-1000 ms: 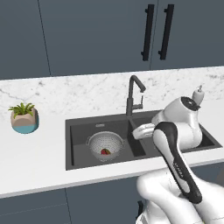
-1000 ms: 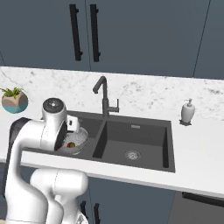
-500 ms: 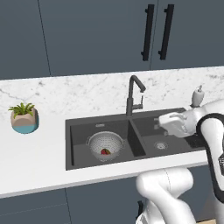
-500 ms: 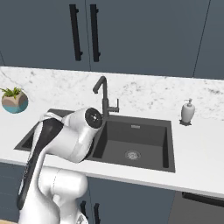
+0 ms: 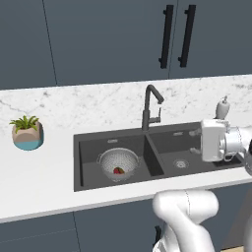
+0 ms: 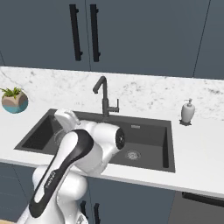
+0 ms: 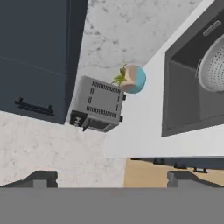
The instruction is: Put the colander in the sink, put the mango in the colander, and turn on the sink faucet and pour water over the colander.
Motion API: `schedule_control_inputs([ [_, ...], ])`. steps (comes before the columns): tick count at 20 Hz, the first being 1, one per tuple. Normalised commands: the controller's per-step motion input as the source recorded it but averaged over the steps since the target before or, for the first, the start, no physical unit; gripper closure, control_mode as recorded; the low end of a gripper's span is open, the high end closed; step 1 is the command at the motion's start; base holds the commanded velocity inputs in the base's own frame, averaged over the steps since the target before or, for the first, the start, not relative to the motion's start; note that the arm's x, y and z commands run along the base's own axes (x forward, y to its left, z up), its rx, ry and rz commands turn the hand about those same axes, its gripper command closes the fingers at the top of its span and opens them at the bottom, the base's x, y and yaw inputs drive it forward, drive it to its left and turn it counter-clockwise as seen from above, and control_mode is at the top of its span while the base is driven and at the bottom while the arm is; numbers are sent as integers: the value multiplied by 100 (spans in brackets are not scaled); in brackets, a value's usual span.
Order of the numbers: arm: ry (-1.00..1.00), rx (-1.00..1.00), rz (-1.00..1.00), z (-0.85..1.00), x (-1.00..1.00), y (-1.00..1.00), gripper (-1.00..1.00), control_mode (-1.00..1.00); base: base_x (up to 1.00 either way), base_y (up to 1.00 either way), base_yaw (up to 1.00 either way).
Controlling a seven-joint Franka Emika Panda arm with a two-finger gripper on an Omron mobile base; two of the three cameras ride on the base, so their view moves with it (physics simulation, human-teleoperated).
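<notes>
From the left base view I see the colander [image 5: 118, 164] sitting in the sink's [image 5: 88, 162] left basin, the mango [image 5: 118, 171] inside it.

From the right, the sink faucet [image 6: 104, 98] stands behind the basins.

My hand view shows the tool [image 7: 111, 177] spread wide, gripping nothing, facing a toaster [image 7: 98, 104] on the counter [image 7: 140, 131].

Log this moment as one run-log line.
colander: in left sink basin | mango: inside colander | sink faucet: no water seen | gripper: open, holding nothing
</notes>
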Motion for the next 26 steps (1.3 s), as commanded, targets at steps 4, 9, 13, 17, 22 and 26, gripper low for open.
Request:
schedule_control_inputs([
  [4,9,36,0,9,0,-13,-100,-100,0,0,0],
  [9,0,17,0,3,6,-8,-100,-100,0,0,0],
  [13,5,0,0,6,46,0,-100,-100,0,0,0],
  [17,11,0,0,8,42,-4,-100,-100,0,0,0],
  [22,21,0,0,6,29,-25,-100,-100,0,0,0],
  [26,21,0,0,0,9,-26,-100,-100,0,0,0],
])
